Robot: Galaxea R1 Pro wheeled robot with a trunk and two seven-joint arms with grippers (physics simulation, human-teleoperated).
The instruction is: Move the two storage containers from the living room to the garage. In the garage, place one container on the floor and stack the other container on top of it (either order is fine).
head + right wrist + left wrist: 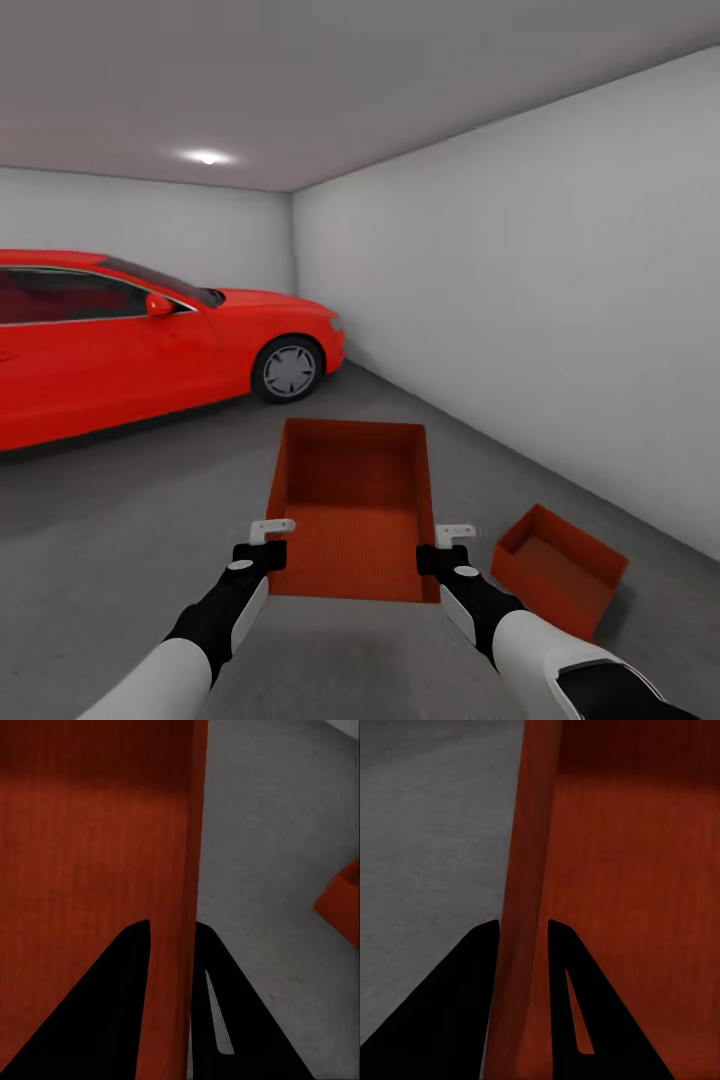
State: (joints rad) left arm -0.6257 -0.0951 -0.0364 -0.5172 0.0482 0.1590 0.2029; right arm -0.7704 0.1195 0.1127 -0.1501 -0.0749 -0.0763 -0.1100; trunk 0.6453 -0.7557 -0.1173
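Head view: you are in the garage, with pale grey walls and a red car parked on the left.
Floor: the floor is dark grey and speckled.
Held bin: you hold one storage container up in front of you, between your two arms, with its open top facing you.
Left pincer: your left pincer is at the near left corner of the held bin. In the left wrist view the left pincer is squeezed on the bin's thin left wall, with one dark finger on the outside and the other on the ribbed inside.
Right pincer: your right pincer is at the near right corner of the held bin. In the right wrist view the right pincer is squeezed on the bin's right wall, one finger inside and one outside.
Other bin: the second storage container sits on the floor to your right, near the right wall, open side up and turned at an angle. A corner of it shows in the right wrist view too.
Gap: the two bins are apart and do not touch.
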